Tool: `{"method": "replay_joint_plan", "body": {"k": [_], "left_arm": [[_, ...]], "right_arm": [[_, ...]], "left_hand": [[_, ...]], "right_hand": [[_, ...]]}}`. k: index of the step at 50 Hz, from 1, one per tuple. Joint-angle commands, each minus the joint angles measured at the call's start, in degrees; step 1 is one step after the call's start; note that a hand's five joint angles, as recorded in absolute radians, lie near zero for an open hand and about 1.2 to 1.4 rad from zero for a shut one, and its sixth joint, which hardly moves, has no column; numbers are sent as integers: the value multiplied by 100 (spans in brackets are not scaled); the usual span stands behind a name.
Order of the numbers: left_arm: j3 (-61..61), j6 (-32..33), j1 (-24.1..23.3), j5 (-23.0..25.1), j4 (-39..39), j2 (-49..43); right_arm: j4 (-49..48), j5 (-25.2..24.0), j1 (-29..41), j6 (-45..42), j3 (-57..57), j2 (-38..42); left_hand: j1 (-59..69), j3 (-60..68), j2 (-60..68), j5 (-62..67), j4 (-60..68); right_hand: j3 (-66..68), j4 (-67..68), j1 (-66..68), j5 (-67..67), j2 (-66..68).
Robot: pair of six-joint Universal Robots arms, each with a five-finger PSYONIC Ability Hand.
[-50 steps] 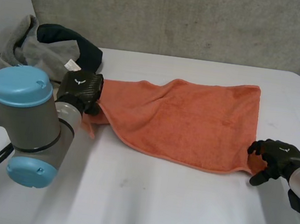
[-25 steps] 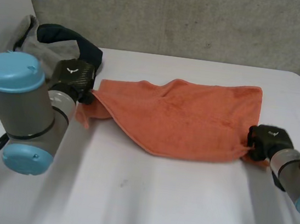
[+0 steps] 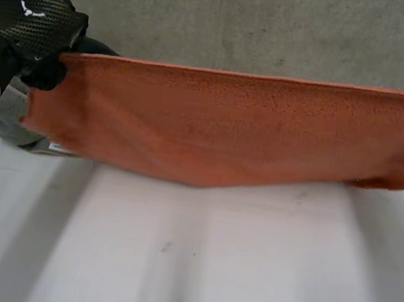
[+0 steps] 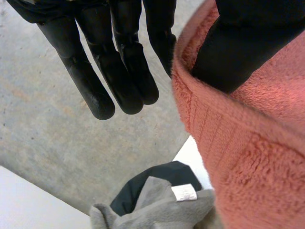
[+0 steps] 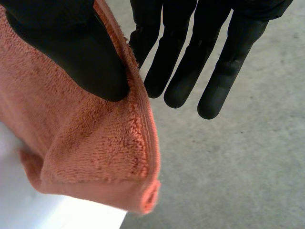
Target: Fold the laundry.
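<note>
While the orange terry-cloth towel (image 3: 242, 126) hangs stretched between them above the white table (image 3: 208, 271), the left hand (image 3: 29, 20) and right hand (image 5: 71, 43) each pinch an upper corner, thumb against fingers.

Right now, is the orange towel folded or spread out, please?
Spread: the towel hangs stretched wide between left hand and right hand, which pinch its upper edge.

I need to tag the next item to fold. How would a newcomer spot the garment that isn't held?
On the table, look below the left hand, which pinches one end of the orange towel. A grey garment lies there; its black part and small white label set it apart from the towel.
</note>
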Motion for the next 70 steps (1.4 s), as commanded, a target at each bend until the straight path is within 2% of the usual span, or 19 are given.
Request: {"method": "replay_joint_plan", "body": {"k": [1,5,6,10,12,14,15,17,19,20,23,26,33,37,46,55,59,63,70], "left_arm": [[-219,610,-45,-7,119,-933],[87,751,-80,-7,514,-1952],[445,786,-133,-42,854,-2485],[1334,795,-300,-42,1428,-3297],[1896,786,-326,-60,1718,-3596],[2757,690,-388,-130,2166,-3913],[3021,672,-406,-139,2324,-3984],[3760,593,-458,-226,2956,-4125],[4033,470,-511,-253,3378,-4125],[4217,261,-537,-349,3841,-4099],[4272,22,-555,-516,4302,-4029],[4237,-137,-546,-640,4575,-3853],[3307,-154,-520,-640,4224,-3668],[2454,-146,-546,-622,4145,-3633],[626,-128,-590,-570,4224,-3597],[-543,-110,-503,-332,4540,-3914],[-772,-102,-371,-323,4689,-4028],[-826,12,-195,-323,4699,-4142],[-922,574,104,-315,4663,-4169]], "right_arm": [[524,-98,-1,-478,-119,968],[401,86,192,-382,-356,1859],[340,174,262,-347,-461,2008],[-371,762,552,-31,-1076,2676],[-1109,1070,684,224,-1629,2958],[-1688,1220,781,461,-1981,3055],[-2361,1316,859,732,-2244,3073],[-3094,1396,922,1040,-2404,3047],[-4067,1492,957,1348,-2440,2924],[-4343,1510,948,1402,-2440,2845],[-4978,1581,957,1446,-2431,2607],[-4996,1563,966,1464,-2440,2563],[-4961,1511,957,1464,-1975,2510],[-4847,1370,948,1438,-1483,2528],[-3942,659,869,1464,18,2755],[-3941,561,685,1359,1321,3090],[-3941,544,649,1165,1550,3205],[-3933,465,579,1033,1621,3196],[-3889,464,509,1024,1612,3134]], "left_hand": [[1358,1169,1142,1383,1117],[1358,1169,1142,1383,1117],[1358,1169,1142,1383,1117],[1358,1169,1142,1383,1117],[1358,1169,1142,1383,1117],[1358,1169,1142,1383,1117],[1358,1169,1142,1383,1117],[1358,1169,1142,1383,1117],[1358,1169,1142,1383,1117],[1358,1169,1142,1383,1117],[1358,1169,1142,1383,1117],[1358,1169,1142,1383,1117],[1358,1169,1142,1383,1117],[1358,1169,1142,1383,1117],[1358,1169,1142,1383,1117],[1358,1169,1142,1383,1117],[-887,-1076,-1103,-862,-1128],[-2251,-2440,-2468,-2226,-2493],[-2676,-2865,-2893,-2651,-2917]], "right_hand": [[1190,1143,1540,1305,1232],[1190,1143,1540,1305,1232],[1190,1143,1540,1305,1232],[1190,1143,1540,1305,1232],[1190,1143,1540,1305,1232],[1190,1143,1540,1305,1232],[1190,1143,1540,1305,1232],[1190,1143,1540,1305,1232],[1190,1143,1540,1305,1232],[1190,1143,1540,1305,1232],[1190,1143,1540,1305,1232],[1190,1143,1540,1305,1232],[1190,1143,1540,1305,1232],[1190,1143,1540,1305,1232],[1190,1143,1540,1305,1232],[1190,1143,1540,1305,1232],[1190,1143,1540,1305,1232],[1190,1143,1540,1305,1232],[1190,1143,1540,1305,1232]]}}
